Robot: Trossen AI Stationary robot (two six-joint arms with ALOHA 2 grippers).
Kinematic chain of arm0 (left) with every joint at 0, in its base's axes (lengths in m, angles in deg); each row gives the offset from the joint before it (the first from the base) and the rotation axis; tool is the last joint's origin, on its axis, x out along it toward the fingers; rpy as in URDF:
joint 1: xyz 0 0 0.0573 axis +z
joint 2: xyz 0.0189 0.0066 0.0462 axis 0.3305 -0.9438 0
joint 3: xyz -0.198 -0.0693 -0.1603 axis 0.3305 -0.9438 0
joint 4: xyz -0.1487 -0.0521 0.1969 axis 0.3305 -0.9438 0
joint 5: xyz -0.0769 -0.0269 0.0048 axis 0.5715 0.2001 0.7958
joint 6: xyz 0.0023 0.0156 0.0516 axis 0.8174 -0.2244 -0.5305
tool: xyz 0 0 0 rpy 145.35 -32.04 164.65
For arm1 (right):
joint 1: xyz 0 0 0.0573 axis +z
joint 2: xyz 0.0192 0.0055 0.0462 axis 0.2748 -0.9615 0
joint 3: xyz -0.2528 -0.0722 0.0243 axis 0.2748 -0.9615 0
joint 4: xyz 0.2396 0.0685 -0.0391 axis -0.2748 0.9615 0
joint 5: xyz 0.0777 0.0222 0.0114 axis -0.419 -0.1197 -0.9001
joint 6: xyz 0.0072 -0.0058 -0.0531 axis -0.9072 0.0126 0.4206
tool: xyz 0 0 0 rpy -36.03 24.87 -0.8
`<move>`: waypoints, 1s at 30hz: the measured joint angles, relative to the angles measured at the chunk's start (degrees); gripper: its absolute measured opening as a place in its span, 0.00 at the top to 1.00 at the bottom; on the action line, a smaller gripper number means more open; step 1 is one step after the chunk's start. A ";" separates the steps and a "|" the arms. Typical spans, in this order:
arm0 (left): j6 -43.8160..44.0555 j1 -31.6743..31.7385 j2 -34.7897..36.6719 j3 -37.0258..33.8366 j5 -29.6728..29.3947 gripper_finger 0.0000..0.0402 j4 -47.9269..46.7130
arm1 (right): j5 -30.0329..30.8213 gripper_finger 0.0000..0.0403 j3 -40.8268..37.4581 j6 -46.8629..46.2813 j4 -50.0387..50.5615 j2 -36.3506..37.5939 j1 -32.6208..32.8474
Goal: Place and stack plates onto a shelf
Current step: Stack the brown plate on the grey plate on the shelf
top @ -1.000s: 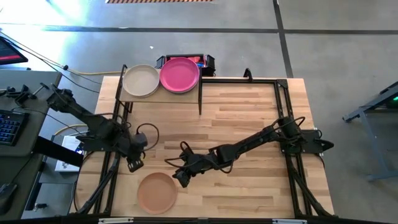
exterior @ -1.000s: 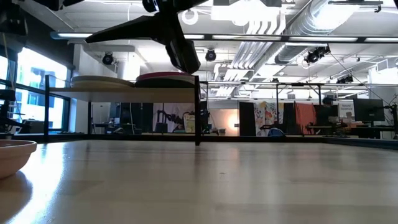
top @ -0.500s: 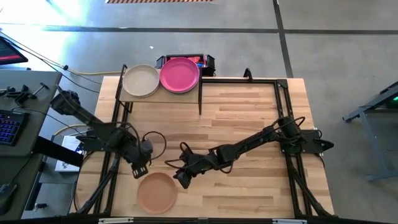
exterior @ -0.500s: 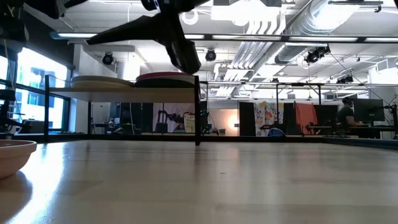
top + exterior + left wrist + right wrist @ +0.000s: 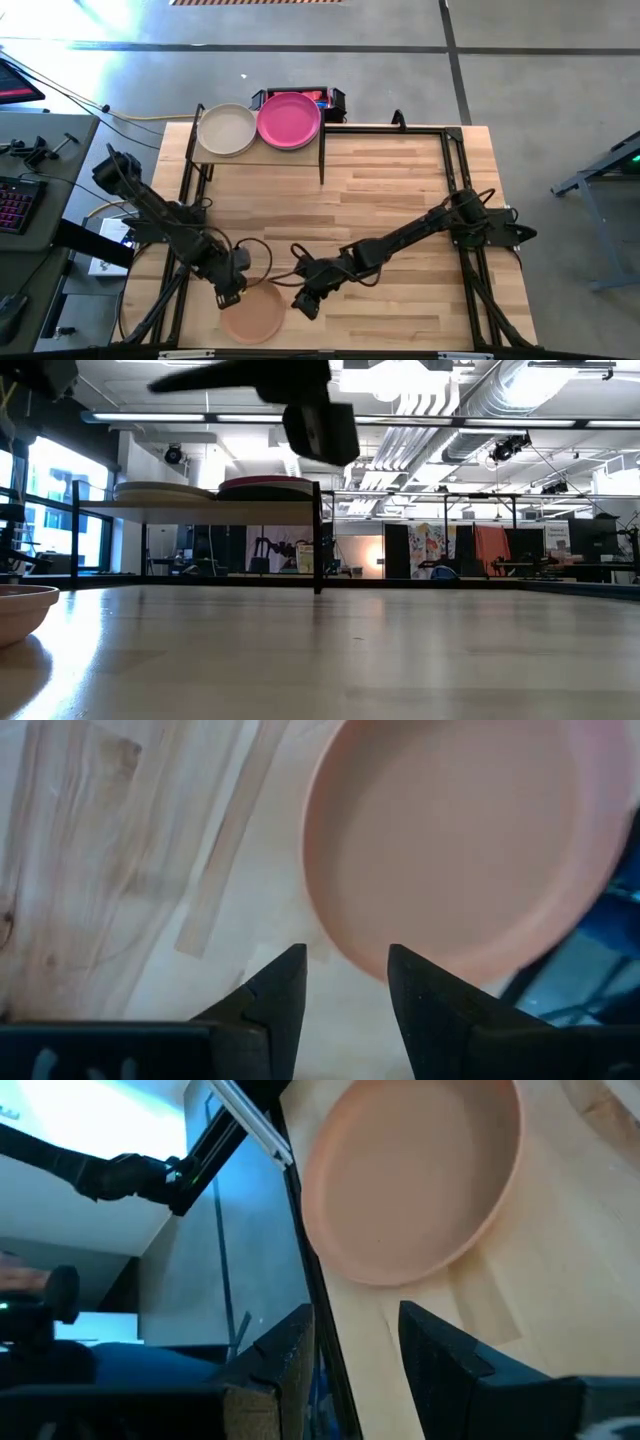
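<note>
While the peach plate [image 5: 252,311] lies flat near the front edge of the bench [image 5: 400,190], the left gripper [image 5: 229,297] hangs at its rim, fingers apart and empty. Just beside it, the right gripper [image 5: 306,304] is open too. Cream and pink plates [image 5: 289,120] sit on the shelf [image 5: 262,156].

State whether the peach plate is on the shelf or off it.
Off: the peach plate lies on the tabletop, far from the shelf holding two other plates.

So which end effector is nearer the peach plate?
Left. The left end effector hangs over the peach plate at its rim; the right end effector sits beside it, slightly apart.
</note>
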 joint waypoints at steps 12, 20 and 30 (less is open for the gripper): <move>1.51 -0.10 -10.55 0.00 -0.84 0.68 0.22 | 1.09 0.68 0.04 -1.93 0.21 0.50 1.37; 1.47 -0.11 -14.80 0.00 -0.13 0.68 1.67 | 2.13 0.68 0.04 -3.01 0.20 0.52 1.67; 1.39 -0.12 -18.30 0.00 0.15 0.68 3.72 | 2.49 0.68 0.04 -3.46 0.20 0.54 1.72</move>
